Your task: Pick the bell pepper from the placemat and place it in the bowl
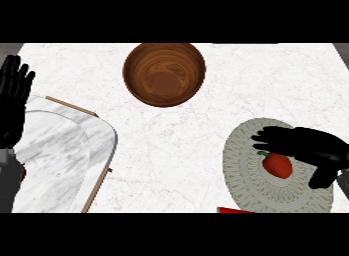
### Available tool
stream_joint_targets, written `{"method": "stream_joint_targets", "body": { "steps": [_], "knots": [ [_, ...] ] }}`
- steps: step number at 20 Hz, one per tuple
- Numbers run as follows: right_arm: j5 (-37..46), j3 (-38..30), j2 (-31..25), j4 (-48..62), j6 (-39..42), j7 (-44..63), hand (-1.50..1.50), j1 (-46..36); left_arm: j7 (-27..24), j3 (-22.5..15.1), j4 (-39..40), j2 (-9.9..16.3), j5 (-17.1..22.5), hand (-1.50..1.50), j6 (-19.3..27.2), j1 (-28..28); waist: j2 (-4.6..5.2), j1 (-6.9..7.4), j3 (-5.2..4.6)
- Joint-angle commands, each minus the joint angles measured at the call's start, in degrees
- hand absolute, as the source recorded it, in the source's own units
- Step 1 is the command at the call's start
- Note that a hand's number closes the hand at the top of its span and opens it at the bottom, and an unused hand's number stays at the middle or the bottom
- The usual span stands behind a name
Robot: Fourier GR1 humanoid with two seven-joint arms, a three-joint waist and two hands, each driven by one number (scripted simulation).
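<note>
spanning everything, white marble counter (177,150) under placemat (243,172)

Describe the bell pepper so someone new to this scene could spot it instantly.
On the white marble counter, find the round grey woven placemat at the right. The small red bell pepper with a green stem lies on it, just under the black right hand. It is the only red thing on the mat.

White marble counter (206,150); marble tray (66,150) with wooden rim at left; red object (234,211) at bottom edge.
</note>
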Motion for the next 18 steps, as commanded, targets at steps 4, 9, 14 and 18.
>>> {"method": "stream_joint_targets", "body": {
  "steps": [4, 9, 14, 18],
  "knots": [
    [5.69, -0.21, 4.08, 2.13, 0.81, 1.26, -1.50, 0.99, -1.12, 0.33, 1.34, -0.48, -1.47, 0.00, -0.62, -0.93, -0.05, -0.22, -0.01],
    [9.35, -2.10, 7.73, 11.72, -2.02, -0.44, -1.50, -4.10, 1.05, 1.26, -3.22, -0.59, -0.47, 0.00, -1.48, 1.62, -0.01, 0.18, 0.01],
    [6.29, -4.43, 9.30, 12.61, -6.32, -5.96, 1.50, -4.57, 1.54, 3.60, -2.91, 1.47, 1.80, 0.00, -4.28, 2.46, 0.00, 0.31, 0.02],
    [8.11, -4.49, 11.18, 13.74, -8.40, -6.84, 1.50, -5.04, 0.52, 0.44, -1.33, -2.24, -2.04, 0.00, -0.80, 0.94, -0.01, 0.10, 0.01]
  ]
}}
